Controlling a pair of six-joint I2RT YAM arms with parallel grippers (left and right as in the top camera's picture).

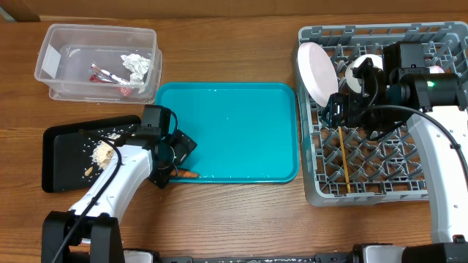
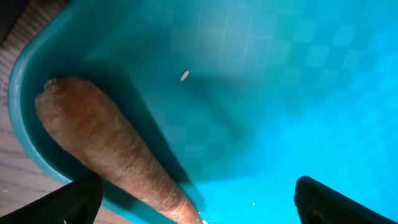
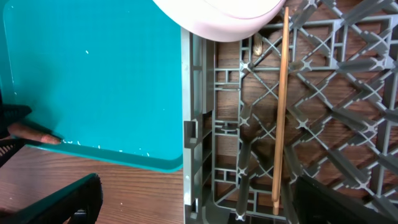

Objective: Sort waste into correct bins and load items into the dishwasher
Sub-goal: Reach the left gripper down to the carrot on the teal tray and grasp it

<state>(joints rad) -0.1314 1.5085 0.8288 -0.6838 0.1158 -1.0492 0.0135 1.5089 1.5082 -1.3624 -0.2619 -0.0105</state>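
The left pincer hangs wide apart over the carrot. The right pincer is apart above the dish rack.

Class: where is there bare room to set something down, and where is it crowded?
Free: most of the teal plastic tray; near half of the grey pegged dish rack beside the wooden chopstick. Crowded: tray's near-left corner, orange carrot and left gripper.

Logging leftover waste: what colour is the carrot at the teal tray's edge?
The carrot is orange-brown; clearest in the left wrist view.
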